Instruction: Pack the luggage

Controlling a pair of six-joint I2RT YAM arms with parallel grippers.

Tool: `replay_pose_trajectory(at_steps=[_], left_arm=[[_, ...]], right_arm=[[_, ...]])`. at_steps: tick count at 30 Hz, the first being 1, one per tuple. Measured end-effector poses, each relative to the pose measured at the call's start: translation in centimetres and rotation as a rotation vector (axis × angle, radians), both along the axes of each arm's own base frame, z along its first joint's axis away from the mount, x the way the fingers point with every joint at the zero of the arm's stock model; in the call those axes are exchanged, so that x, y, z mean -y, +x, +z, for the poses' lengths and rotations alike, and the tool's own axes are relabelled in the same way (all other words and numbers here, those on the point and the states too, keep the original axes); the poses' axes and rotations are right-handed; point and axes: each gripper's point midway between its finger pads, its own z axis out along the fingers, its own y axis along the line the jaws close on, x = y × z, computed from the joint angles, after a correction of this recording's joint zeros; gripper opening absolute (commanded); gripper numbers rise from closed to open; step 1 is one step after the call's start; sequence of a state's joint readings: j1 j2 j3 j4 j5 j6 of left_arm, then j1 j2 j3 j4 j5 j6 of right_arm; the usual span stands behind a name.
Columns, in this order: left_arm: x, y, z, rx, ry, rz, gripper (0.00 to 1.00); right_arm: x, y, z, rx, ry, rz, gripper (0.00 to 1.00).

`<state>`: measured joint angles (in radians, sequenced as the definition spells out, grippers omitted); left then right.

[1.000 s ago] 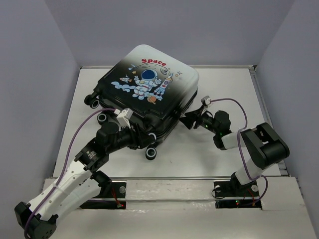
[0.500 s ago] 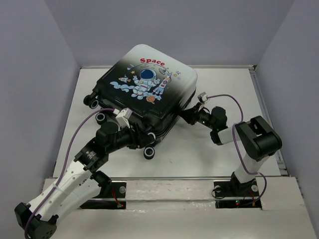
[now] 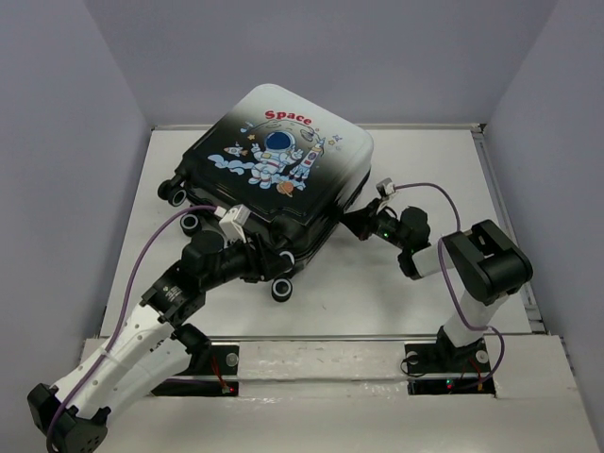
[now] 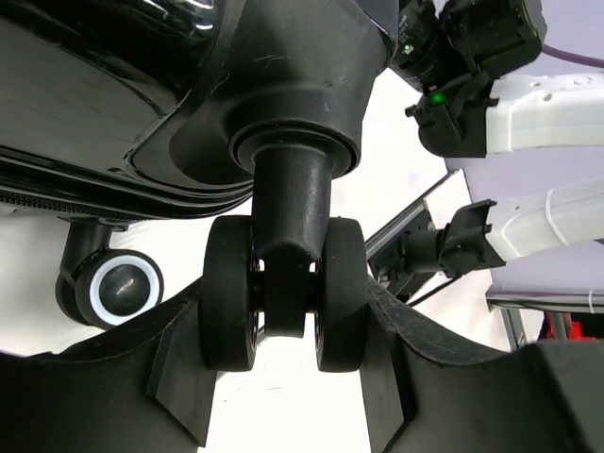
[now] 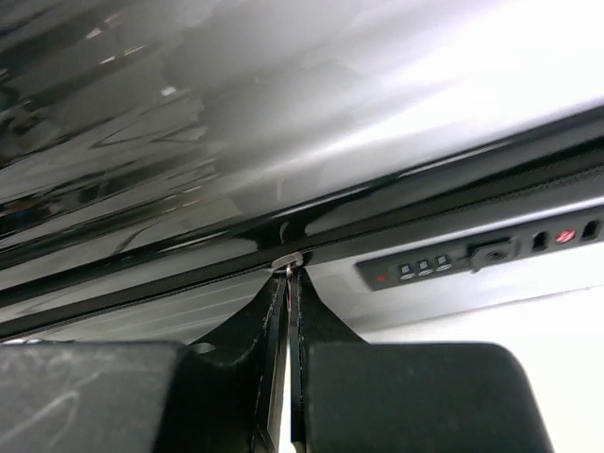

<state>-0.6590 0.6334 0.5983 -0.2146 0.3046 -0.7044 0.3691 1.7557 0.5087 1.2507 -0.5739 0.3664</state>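
Observation:
The luggage lies closed on the white table, astronaut and red "Space" print facing up. My left gripper is at its near corner, shut on a black twin caster wheel with a finger pressing each side; the left gripper holds it from the side. My right gripper is against the luggage's right side. In the right wrist view the right gripper is shut on the small metal zipper pull at the seam of the glossy shell.
Another caster with a white ring sits just in front of the held one, and two more are at the luggage's left. A combination lock strip lies right of the zipper pull. Grey walls enclose the table on three sides.
My right gripper has moved left up to the luggage's side and shut on the zipper pull. The luggage shifted slightly left. The left arm kept its hold on the wheel.

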Motion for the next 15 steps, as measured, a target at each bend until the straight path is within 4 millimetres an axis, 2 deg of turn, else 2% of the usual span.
replay_pose_trajectory(at_steps=[3, 9, 14, 15], left_arm=[[0.2, 0.1, -0.1, -0.008, 0.003, -0.006, 0.06], [1.4, 0.6, 0.0, -0.050, 0.019, -0.040, 0.06], [3.1, 1.5, -0.8, -0.103, 0.032, -0.084, 0.06], [3.4, 1.6, -0.9, -0.116, 0.034, -0.093, 0.06]], right_arm=[[-0.5, -1.2, 0.2, -0.009, 0.005, -0.005, 0.07], [-4.5, -6.9, 0.8, 0.004, -0.037, 0.034, 0.07], [-7.6, -12.1, 0.3, -0.016, -0.081, 0.074, 0.07], [-7.9, -12.4, 0.2, -0.014, -0.091, 0.053, 0.07]])
